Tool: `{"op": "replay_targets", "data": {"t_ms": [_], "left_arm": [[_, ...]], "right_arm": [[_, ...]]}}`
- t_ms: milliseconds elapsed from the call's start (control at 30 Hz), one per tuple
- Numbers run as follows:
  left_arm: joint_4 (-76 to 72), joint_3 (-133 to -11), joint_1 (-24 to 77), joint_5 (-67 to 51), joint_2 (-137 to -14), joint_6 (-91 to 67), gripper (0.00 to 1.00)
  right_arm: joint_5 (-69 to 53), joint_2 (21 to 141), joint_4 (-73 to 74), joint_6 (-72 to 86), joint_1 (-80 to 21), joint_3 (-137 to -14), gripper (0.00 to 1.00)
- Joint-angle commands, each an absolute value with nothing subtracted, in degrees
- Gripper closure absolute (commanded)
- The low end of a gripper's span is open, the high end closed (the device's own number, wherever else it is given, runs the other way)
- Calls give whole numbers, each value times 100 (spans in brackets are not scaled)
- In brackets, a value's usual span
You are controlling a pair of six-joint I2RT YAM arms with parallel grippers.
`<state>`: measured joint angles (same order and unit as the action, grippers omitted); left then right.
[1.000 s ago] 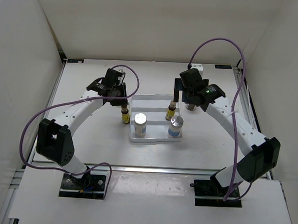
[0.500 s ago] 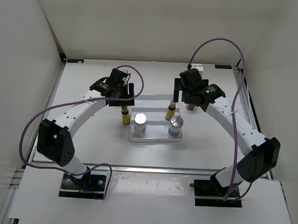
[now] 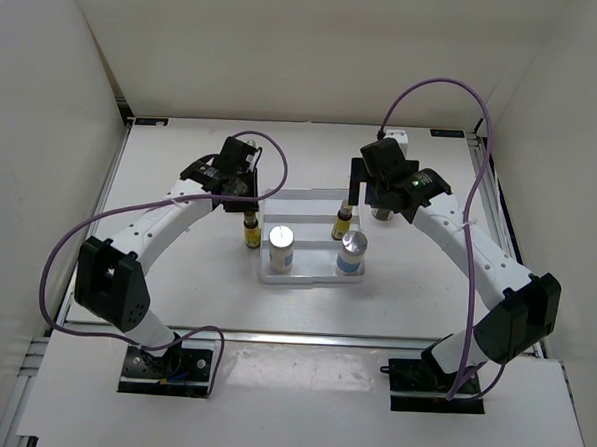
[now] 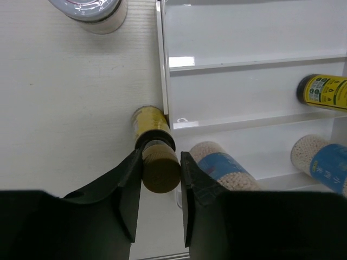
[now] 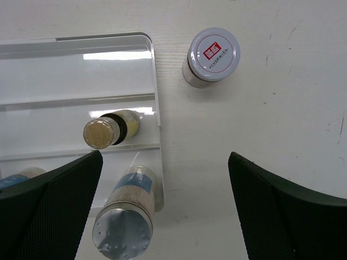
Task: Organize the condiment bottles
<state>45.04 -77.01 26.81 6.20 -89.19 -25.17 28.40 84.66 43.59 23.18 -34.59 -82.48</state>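
Observation:
A white ridged tray [image 3: 310, 199] holds two white bottles with silver caps [image 3: 280, 248] [image 3: 352, 249] in its near row and a slim yellow bottle [image 3: 343, 225] behind them. A second yellow bottle [image 4: 150, 122] stands on the table against the tray's left edge. My left gripper [image 4: 161, 157] is shut around its dark cap [image 4: 160, 173]; it also shows in the top view [image 3: 249, 213]. My right gripper [image 5: 168, 216] is wide open and empty above the tray's right edge. One squat jar [image 5: 212, 57] stands right of the tray. Another jar [image 4: 92, 11] stands beyond the tray's left side.
White walls enclose the table on three sides. A metal rail runs along the front edge. Purple cables loop above both arms. The tray's back row holds nothing.
My left gripper has turned and settled over the yellow bottle outside the tray, its fingers now at the cap. The bottles and the right arm have barely moved.

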Motion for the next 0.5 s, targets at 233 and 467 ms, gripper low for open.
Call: {"op": "replay_targets", "data": {"t_ms": [233, 467], "left_arm": [[4921, -8489, 2707, 765, -8930, -2391, 80], [5361, -9526, 2760, 817, -9053, -2285, 85]], "right_arm": [[2979, 8306, 4359, 2364, -3384, -8227, 0], [2979, 8306, 4359, 2417, -3384, -8227, 0]]}}
